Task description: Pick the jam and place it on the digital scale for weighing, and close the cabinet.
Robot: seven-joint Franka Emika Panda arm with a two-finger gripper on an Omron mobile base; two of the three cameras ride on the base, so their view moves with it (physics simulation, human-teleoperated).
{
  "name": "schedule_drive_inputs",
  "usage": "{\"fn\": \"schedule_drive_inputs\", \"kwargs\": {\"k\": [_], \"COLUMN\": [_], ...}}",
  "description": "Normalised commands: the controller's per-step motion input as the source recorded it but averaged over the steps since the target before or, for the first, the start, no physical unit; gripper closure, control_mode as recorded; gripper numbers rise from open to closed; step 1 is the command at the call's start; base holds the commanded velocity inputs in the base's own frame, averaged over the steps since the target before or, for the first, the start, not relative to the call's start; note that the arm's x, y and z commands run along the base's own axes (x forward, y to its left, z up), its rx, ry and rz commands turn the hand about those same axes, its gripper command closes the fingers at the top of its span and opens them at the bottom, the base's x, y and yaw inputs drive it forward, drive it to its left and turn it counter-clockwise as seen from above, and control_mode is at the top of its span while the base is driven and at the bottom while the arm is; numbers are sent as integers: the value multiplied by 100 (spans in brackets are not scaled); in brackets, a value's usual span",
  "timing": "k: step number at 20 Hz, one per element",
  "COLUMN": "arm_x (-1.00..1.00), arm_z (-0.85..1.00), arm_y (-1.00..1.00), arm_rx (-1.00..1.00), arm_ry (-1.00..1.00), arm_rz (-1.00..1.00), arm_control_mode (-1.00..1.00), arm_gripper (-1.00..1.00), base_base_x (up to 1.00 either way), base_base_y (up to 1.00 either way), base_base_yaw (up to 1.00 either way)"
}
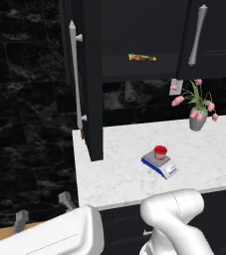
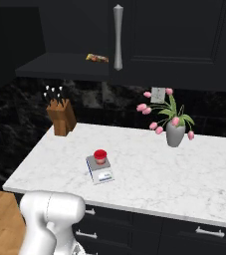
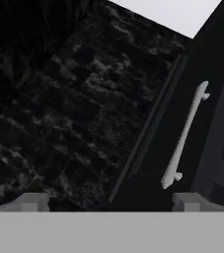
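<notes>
One jam (image 1: 160, 151): upright on the digital scale (image 1: 159, 164).
Cabinet (image 1: 91, 79): door swung out, handle (image 3: 184, 135) vertical.
Gripper (image 3: 111, 201): jaws spread, holding nothing.

Occlusions / crops

Scale (image 2: 99, 170) display too small to read; open cabinet door (image 1: 90, 74) cut by top edge, hiding knife block (image 2: 61, 116).

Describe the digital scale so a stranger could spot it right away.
On the white marble counter under the black wall cabinet, look toward the front edge. The digital scale is the flat blue-edged slab carrying the red jam, unlike the tall knife block and flower vase.
</notes>
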Motion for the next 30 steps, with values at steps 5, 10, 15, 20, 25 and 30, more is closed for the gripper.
{"fn": "schedule_drive_inputs", "kwargs": {"k": [5,10,15,20,25,30], "arm_x": [81,100,100,77,44,65], "arm_z": [-8,0,-18,0,5,23], "arm_y": [47,0,0,-21,-65,-66], "arm_rx": [22,15,18,22,22,21], "arm_ry": [1,13,3,-4,-17,-12], "arm_rz": [-22,-2,0,0,-1,-4], "arm_control_mode": [-100,-100,-100,-100,-100,-100], "arm_gripper": [-100,-100,-100,-100,-100,-100], "base_base_x": [0,0,0,0,0,0], "base_base_y": [0,0,0,0,0,0], "base_base_yaw": [0,0,0,0,0,0]}}
